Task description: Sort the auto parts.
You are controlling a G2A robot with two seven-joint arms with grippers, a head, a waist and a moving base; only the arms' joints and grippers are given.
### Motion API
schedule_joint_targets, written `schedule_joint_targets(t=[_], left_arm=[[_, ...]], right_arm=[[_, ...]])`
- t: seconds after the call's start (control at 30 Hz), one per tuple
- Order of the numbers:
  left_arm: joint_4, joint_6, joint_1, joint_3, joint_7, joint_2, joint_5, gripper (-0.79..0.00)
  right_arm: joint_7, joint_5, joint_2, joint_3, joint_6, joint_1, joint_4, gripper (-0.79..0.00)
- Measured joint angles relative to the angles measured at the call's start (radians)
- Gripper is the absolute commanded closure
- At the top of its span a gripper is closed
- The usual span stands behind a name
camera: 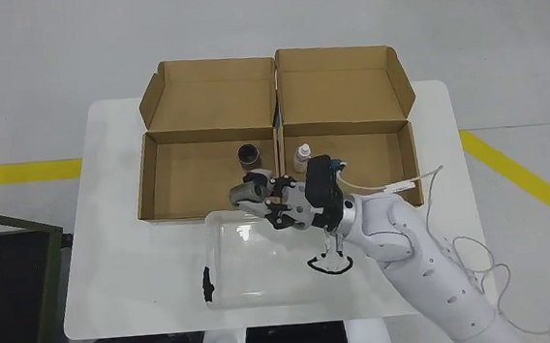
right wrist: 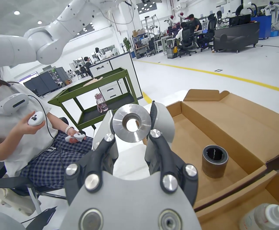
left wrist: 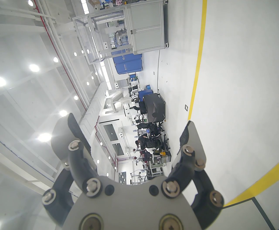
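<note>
Right claw [right wrist: 132,113] clamps disc [right wrist: 140,134]; sleeve's [right wrist: 214,168] print seems unreadable.

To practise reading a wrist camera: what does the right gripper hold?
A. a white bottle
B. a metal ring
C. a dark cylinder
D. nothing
B: the right gripper is shut on the ring, its fingers clamping either side, while the cylinder stands apart in a box.
</note>
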State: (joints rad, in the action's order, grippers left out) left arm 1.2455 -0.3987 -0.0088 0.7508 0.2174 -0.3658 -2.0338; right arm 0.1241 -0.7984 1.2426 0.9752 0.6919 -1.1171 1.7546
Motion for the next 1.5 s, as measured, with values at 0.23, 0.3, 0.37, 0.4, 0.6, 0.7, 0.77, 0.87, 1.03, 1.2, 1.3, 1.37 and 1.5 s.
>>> schedule_joint_targets(t=[0.23, 0.3, 0.37, 0.4, 0.6, 0.7, 0.77, 0.87, 1.03, 1.2, 1.3, 1.37, 1.5], left_arm=[[0.0, 0.0, 0.0, 0.0, 0.0, 0.0, 0.0, -0.785], [0.0, 0.0, 0.0, 0.0, 0.0, 0.0, 0.0, -0.785], [0.0, 0.0, 0.0, 0.0, 0.0, 0.0, 0.0, -0.785], [0.0, 0.0, 0.0, 0.0, 0.0, 0.0, 0.0, -0.785], [0.0, 0.0, 0.0, 0.0, 0.0, 0.0, 0.0, -0.785], [0.0, 0.0, 0.0, 0.0, 0.0, 0.0, 0.0, -0.785], [0.0, 0.0, 0.0, 0.0, 0.0, 0.0, 0.0, -0.785], [0.0, 0.0, 0.0, 0.0, 0.0, 0.0, 0.0, -0.785], [0.0, 0.0, 0.0, 0.0, 0.0, 0.0, 0.0, -0.785], [0.0, 0.0, 0.0, 0.0, 0.0, 0.0, 0.0, -0.785], [0.0, 0.0, 0.0, 0.0, 0.0, 0.0, 0.0, -0.785], [0.0, 0.0, 0.0, 0.0, 0.0, 0.0, 0.0, -0.785], [0.0, 0.0, 0.0, 0.0, 0.0, 0.0, 0.0, -0.785]], right_arm=[[-0.011, 0.011, 0.007, -0.01, -0.003, 0.026, -0.015, 0.0], [-0.005, -0.005, 0.008, -0.01, -0.008, 0.03, -0.02, 0.0], [-0.002, -0.02, 0.008, -0.011, -0.012, 0.03, -0.024, 0.0], [0.001, -0.028, 0.008, -0.011, -0.014, 0.03, -0.025, 0.0], [0.013, -0.068, 0.01, -0.018, -0.022, 0.039, -0.034, 0.0], [0.018, -0.083, 0.012, -0.022, -0.023, 0.046, -0.04, 0.0], [0.029, -0.099, 0.012, -0.025, -0.023, 0.054, -0.046, 0.0], [0.053, -0.133, 0.013, -0.029, -0.029, 0.067, -0.052, 0.0], [0.084, -0.187, 0.015, -0.044, -0.028, 0.089, -0.074, 0.0], [0.099, -0.22, 0.021, -0.064, -0.026, 0.122, -0.118, 0.0], [0.107, -0.25, 0.025, -0.077, -0.026, 0.148, -0.137, 0.0], [0.114, -0.273, 0.029, -0.086, -0.029, 0.167, -0.151, 0.0], [0.131, -0.32, 0.036, -0.107, -0.033, 0.21, -0.184, 0.0]])
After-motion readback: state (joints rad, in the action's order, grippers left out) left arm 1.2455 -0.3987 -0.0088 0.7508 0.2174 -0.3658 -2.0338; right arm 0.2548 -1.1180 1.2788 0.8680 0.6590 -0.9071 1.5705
